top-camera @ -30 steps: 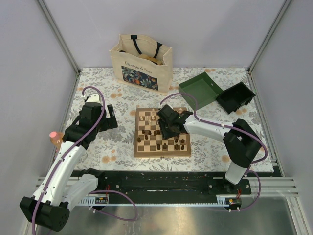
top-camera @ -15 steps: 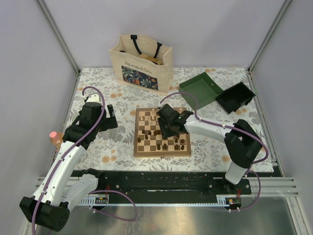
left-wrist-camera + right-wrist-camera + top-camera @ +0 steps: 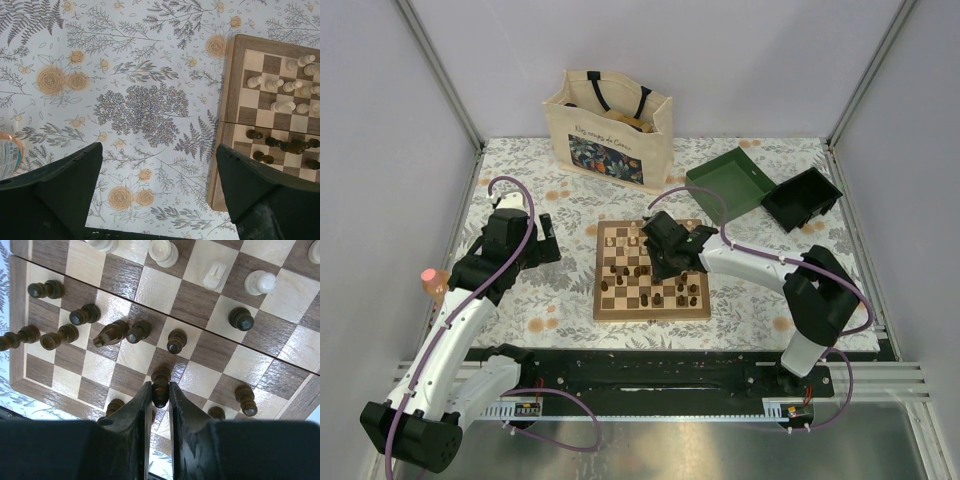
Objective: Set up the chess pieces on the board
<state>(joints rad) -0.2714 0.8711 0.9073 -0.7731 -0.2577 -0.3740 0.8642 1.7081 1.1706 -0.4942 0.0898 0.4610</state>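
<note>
The wooden chessboard [image 3: 620, 305] lies mid-table, also in the left wrist view [image 3: 227, 120] and the right wrist view [image 3: 80, 262]. Pale pieces [image 3: 275, 85] stand on its far rows, and dark pieces [image 3: 82, 315] are scattered over the near rows. My right gripper [image 3: 160, 392] is over the board's middle [image 3: 665, 258], shut on a dark brown chess piece [image 3: 160, 382] held upright between its fingers. My left gripper [image 3: 157, 192] is open and empty above the flowered cloth left of the board [image 3: 535, 245].
A printed tote bag [image 3: 610, 125] stands at the back. A green box [image 3: 730, 180] and a black tray [image 3: 802, 197] lie at the back right. A bottle with a pink cap [image 3: 432, 282] stands at the left edge, its rim in the left wrist view [image 3: 7, 152].
My right gripper has shifted slightly toward the far side of the board with the dark piece in it. The left arm has not moved.
</note>
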